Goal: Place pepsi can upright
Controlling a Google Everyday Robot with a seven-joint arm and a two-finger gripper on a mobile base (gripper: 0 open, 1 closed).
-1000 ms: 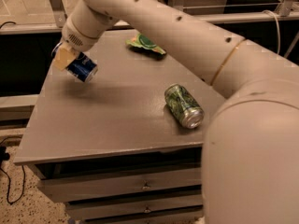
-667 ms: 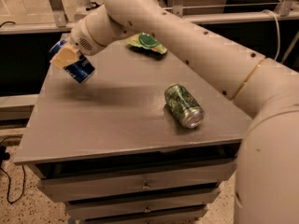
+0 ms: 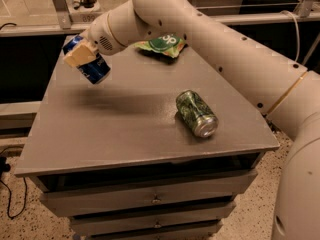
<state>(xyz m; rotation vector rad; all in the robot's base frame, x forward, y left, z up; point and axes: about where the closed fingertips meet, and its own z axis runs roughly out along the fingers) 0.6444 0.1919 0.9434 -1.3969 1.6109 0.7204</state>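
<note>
My gripper [image 3: 82,55] is at the upper left, above the far left part of the grey table [image 3: 125,129]. It is shut on the pepsi can [image 3: 92,66], a dark blue can held tilted in the air over the table. A tan finger pad [image 3: 78,54] covers the can's upper side. The white arm reaches in from the right across the back of the table.
A green patterned can [image 3: 196,113] lies on its side at the table's middle right. A green snack bag [image 3: 162,44] lies at the back. Drawers [image 3: 150,196] sit below the tabletop. A rail and dark shelving run behind the table.
The arm has swung and the gripper with the pepsi can has shifted slightly up and to the right, still held above the surface. The green can has not moved.
</note>
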